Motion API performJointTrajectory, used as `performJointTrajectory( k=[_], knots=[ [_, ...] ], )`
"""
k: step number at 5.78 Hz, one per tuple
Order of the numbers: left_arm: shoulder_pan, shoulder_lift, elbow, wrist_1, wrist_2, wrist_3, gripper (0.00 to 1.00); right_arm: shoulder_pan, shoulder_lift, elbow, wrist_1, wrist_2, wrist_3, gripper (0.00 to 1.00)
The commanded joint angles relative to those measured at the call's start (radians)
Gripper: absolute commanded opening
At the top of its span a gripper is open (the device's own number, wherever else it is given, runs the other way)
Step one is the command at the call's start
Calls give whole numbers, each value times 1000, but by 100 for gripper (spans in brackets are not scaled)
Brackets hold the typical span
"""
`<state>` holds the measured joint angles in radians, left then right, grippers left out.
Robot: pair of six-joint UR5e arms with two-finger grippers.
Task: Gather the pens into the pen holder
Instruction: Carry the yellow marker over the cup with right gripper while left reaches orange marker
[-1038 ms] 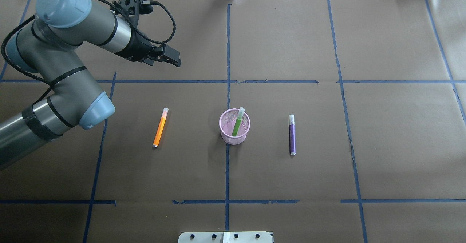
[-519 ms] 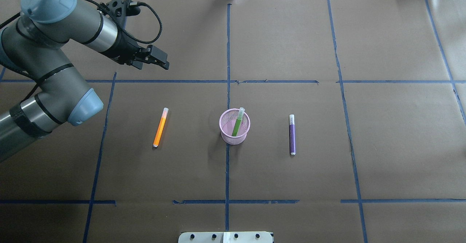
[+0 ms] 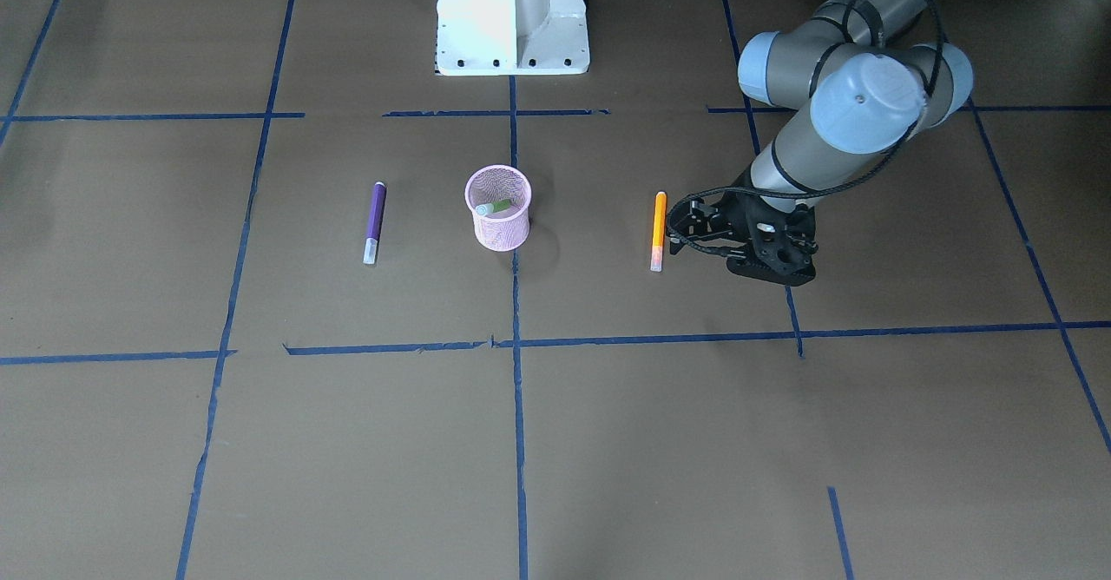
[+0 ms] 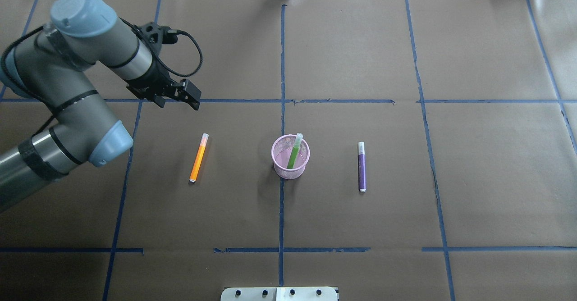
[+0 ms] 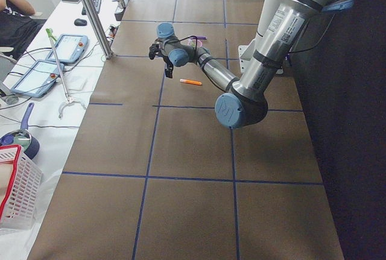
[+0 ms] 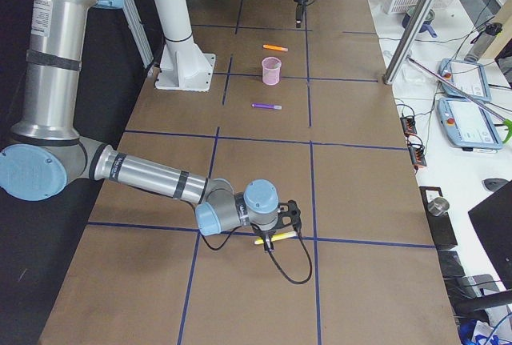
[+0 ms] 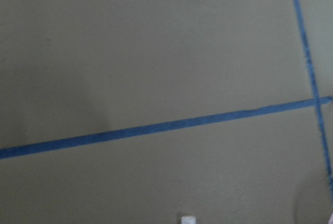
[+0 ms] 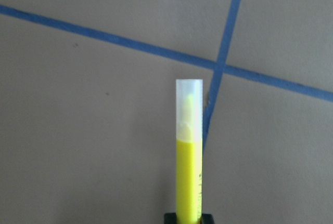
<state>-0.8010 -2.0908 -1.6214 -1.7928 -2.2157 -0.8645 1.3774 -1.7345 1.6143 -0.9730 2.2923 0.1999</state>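
One at a time, take the apparently light, rigid, slick orange pen [image 4: 199,158] at mid-barrel with the spread left tool [image 4: 194,99], leaving the right tool [image 8: 188,219] pinching its yellow pen [image 8: 188,151].

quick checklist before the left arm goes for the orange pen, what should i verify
1. Orange pen lies free, nothing touching it: ok.
2. Left end effector lined up over that pen: not ok, it hovers off past the capped end, apart from it.
3. Left end effector open: ok.
4. Pen holder upright, with room beside the green pen: ok.
5. Right end effector out of the way: ok, far from the holder, holding a yellow pen.
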Motion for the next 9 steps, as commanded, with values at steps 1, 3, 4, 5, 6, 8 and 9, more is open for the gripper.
performJointTrajectory(
  k=[1, 3, 4, 5, 6, 8, 9],
  knots=[
    [116, -8, 14, 23, 101, 36, 100, -35, 71, 107, -3, -10, 62, 0],
    [140, -2, 17, 73, 122, 164, 100, -134, 208, 158, -3, -22, 204, 0],
    [154, -5, 21, 73, 139, 174, 100, -235, 281, 235, -10, -96, 404, 0],
    [175, -8, 58, 70, 139, 168, 100, -280, 305, 274, -15, -118, 447, 0],
    [175, -8, 58, 67, 137, 165, 100, -306, 329, 277, -15, -141, 470, 0],
    [178, -11, 54, 66, 137, 162, 100, -380, 459, 312, -82, -200, 600, 0],
    [178, -11, 48, 66, 139, 162, 100, -502, 549, 397, -239, -350, 659, 0]
  ],
)
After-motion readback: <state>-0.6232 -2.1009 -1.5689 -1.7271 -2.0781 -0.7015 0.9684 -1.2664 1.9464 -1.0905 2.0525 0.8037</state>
